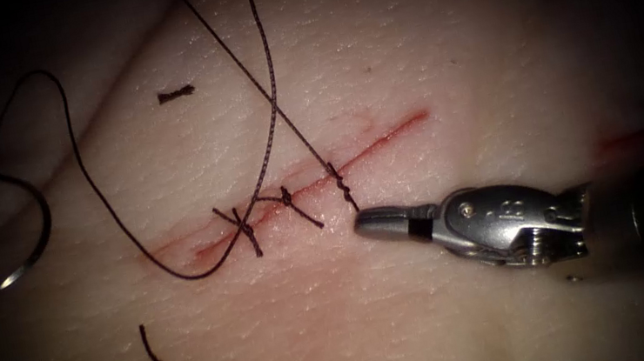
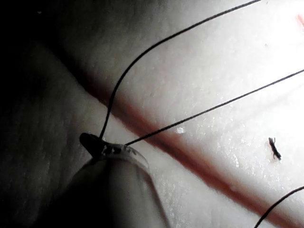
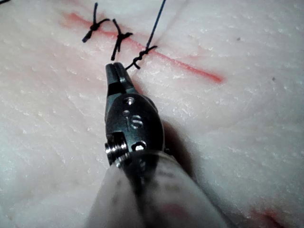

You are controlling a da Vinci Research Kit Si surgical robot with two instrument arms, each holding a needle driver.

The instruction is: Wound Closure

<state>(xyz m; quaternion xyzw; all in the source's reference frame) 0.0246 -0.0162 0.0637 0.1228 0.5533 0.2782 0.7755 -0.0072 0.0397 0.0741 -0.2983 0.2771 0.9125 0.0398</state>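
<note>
The tissue [image 1: 421, 39] is crossed by the cut [image 1: 296, 185], running lower left to upper right. The right tool [image 1: 374, 222], clenched on the thread tail of the third knot, is set just right of the knot [image 1: 341, 186]. The needle [image 1: 33, 245] lies free, far left. The left tool [image 2: 95, 142] is clamped on the thread [image 2: 156, 45].

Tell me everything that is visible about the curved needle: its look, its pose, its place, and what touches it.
The needle is a thin, dark, curved piece of metal with a bright, shiny tip at its lower end. It lies free on the tissue, far to the left of the cut, and is not in the tissue. No tool holds it. The dark thread runs on from its upper end, arches over, and sweeps down to the stitches at the cut.
</note>
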